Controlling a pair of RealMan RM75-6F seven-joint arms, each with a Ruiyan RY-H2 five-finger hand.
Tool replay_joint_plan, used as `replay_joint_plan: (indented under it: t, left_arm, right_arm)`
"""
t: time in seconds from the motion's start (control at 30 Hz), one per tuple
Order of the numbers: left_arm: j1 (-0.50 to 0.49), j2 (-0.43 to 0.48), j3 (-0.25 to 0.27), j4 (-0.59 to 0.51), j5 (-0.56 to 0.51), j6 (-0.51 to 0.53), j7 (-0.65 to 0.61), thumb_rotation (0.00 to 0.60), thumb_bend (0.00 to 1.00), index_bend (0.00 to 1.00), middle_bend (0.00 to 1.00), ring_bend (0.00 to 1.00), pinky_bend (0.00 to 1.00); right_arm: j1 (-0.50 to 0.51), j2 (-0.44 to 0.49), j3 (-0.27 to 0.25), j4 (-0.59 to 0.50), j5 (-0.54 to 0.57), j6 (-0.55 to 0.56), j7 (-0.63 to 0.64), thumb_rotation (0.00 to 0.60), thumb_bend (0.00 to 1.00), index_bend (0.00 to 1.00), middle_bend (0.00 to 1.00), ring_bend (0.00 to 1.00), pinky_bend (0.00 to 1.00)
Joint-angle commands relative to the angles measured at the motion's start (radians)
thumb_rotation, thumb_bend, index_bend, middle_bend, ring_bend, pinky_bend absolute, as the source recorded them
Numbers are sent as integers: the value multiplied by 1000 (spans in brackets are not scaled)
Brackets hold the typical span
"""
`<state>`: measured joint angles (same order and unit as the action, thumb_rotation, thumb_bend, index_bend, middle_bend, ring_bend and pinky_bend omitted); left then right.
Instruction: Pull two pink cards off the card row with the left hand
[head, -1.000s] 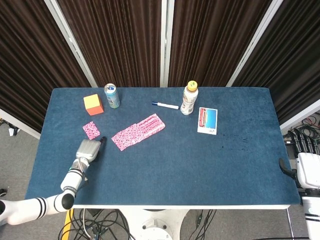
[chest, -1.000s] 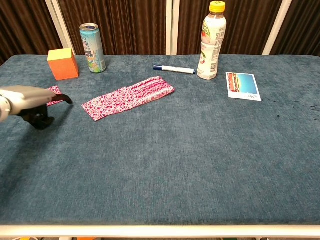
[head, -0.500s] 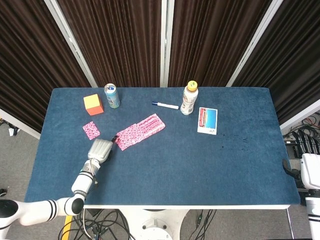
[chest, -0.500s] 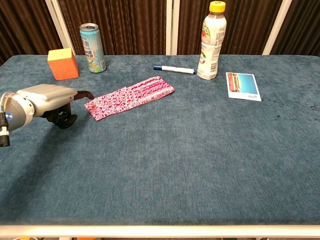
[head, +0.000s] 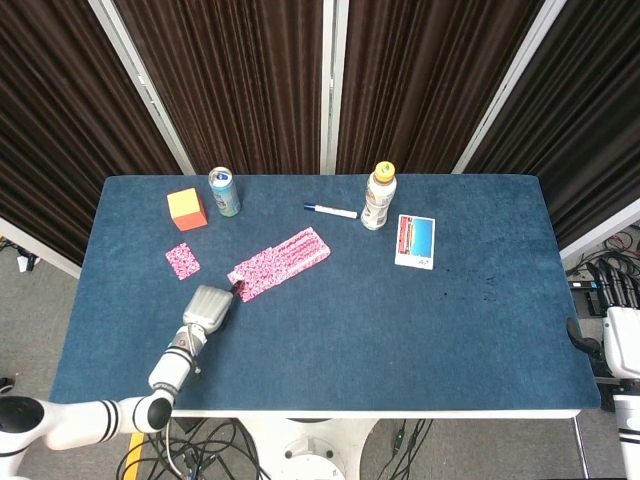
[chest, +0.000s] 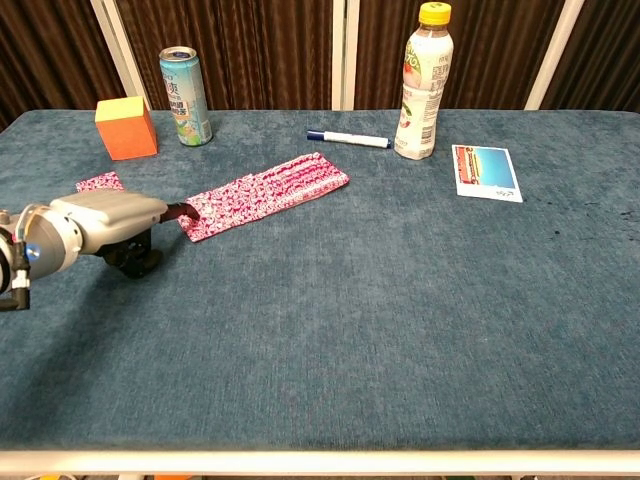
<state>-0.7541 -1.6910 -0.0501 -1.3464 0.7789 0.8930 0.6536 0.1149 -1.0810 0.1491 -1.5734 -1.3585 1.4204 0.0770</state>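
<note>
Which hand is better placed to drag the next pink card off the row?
Left. The left hand has a fingertip at the near end of the card row, beside the single pink card. The right hand sits off the table's far edge.

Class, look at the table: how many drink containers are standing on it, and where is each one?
2. The can stands at the far left of the table, just right of the orange cube. The bottle stands at the far edge near the middle, right of the marker. Nothing seems to hide another.
</note>
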Motion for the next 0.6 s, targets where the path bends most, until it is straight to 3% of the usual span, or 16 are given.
replay_joint_plan:
  t: [0.03,0.6]
  left_arm:
    - [5,9,17,-43,8,8,7,600,594,133,920,930,955]
    - [45,73,126,-300,132,58,19,600,594,133,920,930,955]
  right_arm:
    - [-1,1,-2,-1,-3,0,-2,600,301,0,0,0,0]
    - [1,-4,-5,-3,-5,-3,-12,600,302,0,0,0,0]
